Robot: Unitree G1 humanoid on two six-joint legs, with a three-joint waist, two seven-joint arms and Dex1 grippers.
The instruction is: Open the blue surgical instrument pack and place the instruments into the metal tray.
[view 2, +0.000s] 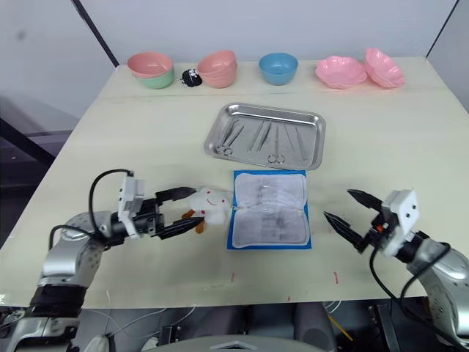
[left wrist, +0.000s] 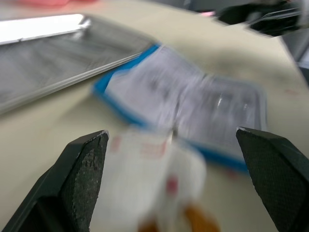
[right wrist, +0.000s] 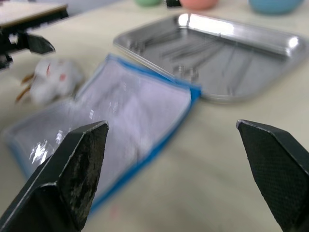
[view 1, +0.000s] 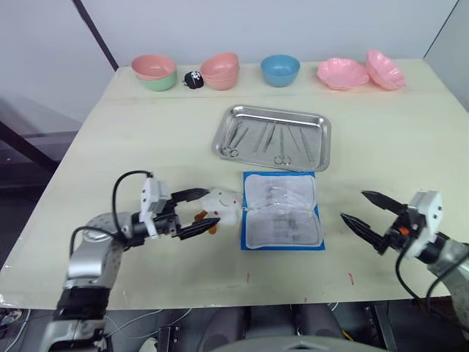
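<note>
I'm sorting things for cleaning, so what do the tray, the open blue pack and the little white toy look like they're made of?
The metal tray looks like polished stainless steel: silvery, with bright glare on its raised rim. The blue surgical instrument pack seems soft fabric or vinyl, with a blue border, a pale lining and glossy highlights that suggest clear plastic pockets. The white toy looks like soft matte plush, though that is uncertain.
</note>
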